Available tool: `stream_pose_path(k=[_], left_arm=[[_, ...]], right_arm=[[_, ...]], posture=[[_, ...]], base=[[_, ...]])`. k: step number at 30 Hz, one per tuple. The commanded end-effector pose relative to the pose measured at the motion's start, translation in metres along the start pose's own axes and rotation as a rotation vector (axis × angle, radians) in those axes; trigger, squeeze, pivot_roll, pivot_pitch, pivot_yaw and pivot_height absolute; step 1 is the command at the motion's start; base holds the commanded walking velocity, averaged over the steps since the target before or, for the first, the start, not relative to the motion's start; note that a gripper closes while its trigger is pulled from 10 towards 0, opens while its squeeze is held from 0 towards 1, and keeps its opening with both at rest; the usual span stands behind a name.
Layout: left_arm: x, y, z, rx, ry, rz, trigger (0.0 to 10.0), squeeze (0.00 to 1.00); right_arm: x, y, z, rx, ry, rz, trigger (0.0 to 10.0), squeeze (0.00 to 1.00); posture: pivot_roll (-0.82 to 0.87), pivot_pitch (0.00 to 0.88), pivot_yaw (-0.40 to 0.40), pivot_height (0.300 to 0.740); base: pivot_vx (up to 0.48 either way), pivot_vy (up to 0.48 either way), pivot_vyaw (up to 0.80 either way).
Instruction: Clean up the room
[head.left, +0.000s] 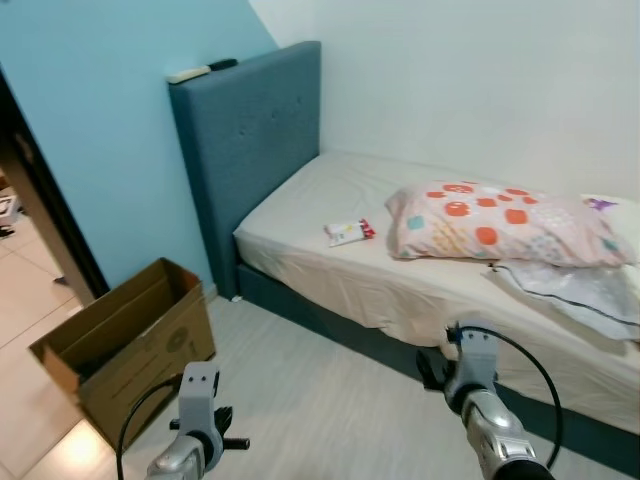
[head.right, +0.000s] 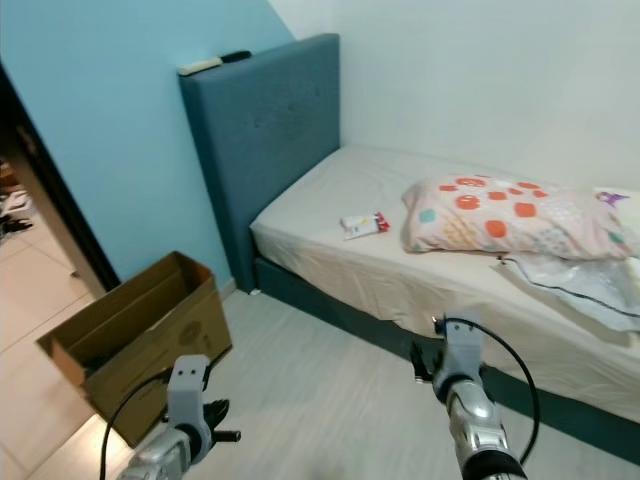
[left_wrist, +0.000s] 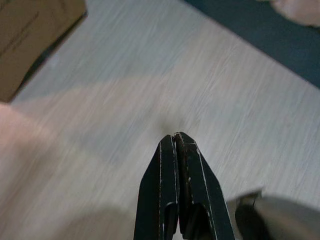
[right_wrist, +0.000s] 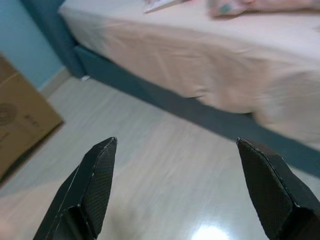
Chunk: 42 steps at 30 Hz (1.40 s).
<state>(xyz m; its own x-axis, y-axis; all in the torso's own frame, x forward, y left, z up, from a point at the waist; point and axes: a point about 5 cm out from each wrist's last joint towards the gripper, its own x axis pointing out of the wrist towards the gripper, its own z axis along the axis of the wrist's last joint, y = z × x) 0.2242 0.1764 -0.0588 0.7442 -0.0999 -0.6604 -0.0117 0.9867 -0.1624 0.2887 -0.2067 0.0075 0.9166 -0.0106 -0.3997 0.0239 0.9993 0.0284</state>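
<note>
The small red-and-white packet (head.left: 349, 232) near the bed's (head.left: 330, 280) headboard end could be missed: the spread right hand (right_wrist: 177, 187) and closed left hand (left_wrist: 178, 150) are held low over the floor.

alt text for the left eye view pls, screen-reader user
A single bed with a cream sheet and a blue padded headboard holds a small red-and-white packet beside a pale pillow with red spots. An open brown cardboard box sits on the pale wood floor at the robot's left, and both silver arms reach forward at the bottom edge.
</note>
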Motion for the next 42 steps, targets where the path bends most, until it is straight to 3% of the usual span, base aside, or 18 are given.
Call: stream_pose_path(k=[1, 16, 31, 42], left_arm=[[0.002, -0.005, 0.003, -0.003, -0.011, -0.012, 10.0, 0.00], [0.004, -0.010, 0.007, 0.008, -0.022, -0.037, 10.0, 0.00], [0.006, -0.015, 0.014, 0.018, -0.047, -0.057, 10.0, 0.00], [0.008, -0.021, 0.021, 0.057, -0.065, -0.093, 10.0, 0.00]], right_arm=[[0.001, -0.007, 0.007, -0.005, -0.025, -0.021, 10.0, 0.00], [0.003, -0.011, 0.011, 0.031, -0.030, -0.049, 10.0, 0.00], [0.006, -0.005, 0.021, 0.076, -0.079, -0.028, 10.0, 0.00], [0.008, -0.005, 0.022, 0.106, -0.073, -0.026, 10.0, 0.00]], posture=[[-0.14, 0.000, 0.011, 0.740], [-0.14, 0.000, 0.011, 0.740], [-0.14, 0.000, 0.012, 0.740], [-0.14, 0.000, 0.016, 0.740]], base=[[0.386, 0.000, 0.00], [0.389, 0.000, -0.64], [0.388, 0.000, 0.00], [0.391, 0.000, -0.80]])
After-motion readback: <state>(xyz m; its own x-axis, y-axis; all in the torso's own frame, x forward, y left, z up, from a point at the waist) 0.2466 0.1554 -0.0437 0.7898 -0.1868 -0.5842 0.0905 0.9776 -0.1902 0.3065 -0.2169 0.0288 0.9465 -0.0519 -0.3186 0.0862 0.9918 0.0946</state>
